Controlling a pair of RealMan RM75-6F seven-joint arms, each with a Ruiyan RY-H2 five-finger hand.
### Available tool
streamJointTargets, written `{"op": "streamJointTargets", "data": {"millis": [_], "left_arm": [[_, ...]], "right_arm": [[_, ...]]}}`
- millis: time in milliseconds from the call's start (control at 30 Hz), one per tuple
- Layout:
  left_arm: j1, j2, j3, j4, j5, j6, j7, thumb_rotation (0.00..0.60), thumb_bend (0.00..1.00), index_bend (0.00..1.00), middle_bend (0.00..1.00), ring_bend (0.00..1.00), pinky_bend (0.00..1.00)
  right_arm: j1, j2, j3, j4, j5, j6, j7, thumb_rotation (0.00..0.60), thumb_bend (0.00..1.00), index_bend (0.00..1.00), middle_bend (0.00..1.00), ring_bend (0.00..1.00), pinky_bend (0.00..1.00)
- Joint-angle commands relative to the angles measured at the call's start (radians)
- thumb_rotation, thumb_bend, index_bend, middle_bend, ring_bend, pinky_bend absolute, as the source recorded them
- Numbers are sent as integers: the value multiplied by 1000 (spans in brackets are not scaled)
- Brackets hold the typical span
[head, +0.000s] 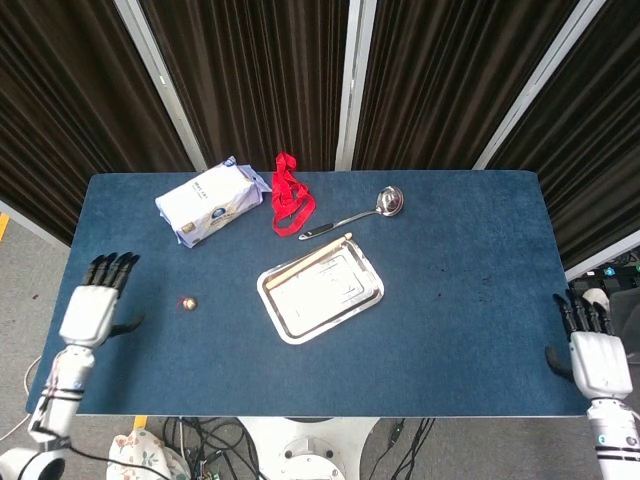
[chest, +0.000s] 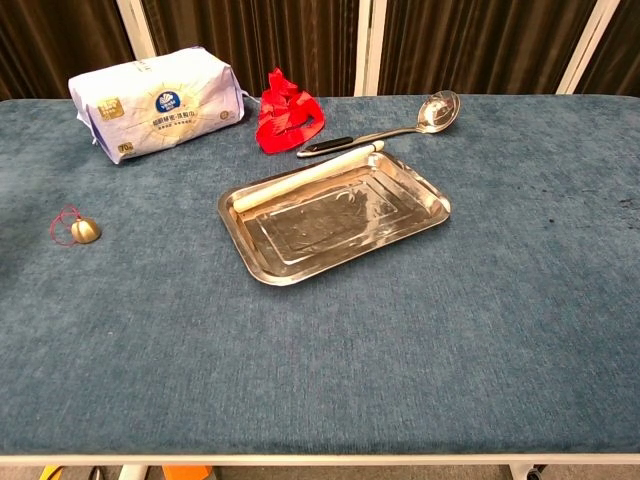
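Leftmost, your left hand (head: 88, 308) hung at the table's (head: 460, 340) left edge with its fingers straight and spread, holding nothing. The small brass bell (head: 187, 302) with its red cord lay on the cloth just to the right of that hand, apart from it, with nothing between the two. Behind the bell, the tissue pack (head: 211, 200) sat near the far edge, and the red ribbon (head: 291, 196) lay bunched beside it. At the centre you had the steel tray (head: 321, 291), with a pale stick (head: 312, 255) resting along its far rim. The ladle (head: 362, 212) lay just beyond the tray, bowl to the right. Your right hand (head: 596, 355) was at the table's right edge, well apart from everything, fingers extended and empty. Neither hand appeared in the chest view, and the right forearm was cut off by the frame.
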Motion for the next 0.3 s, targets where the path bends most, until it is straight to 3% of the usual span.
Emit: {"op": "streamJointTargets", "data": {"millis": [33,300], "left_arm": [[159,41,76,89,31,127,25,600,175,51,53,0,13],[204,31,64,120,32,139,-68,600,174,51,52,0,13]], "right_arm": [[-35,-52,-45,46,-51,47,-23,600,274,0,0,0,0],[-65,-105,-34,116,-99,146,30,600,274,0,0,0,0]]}}
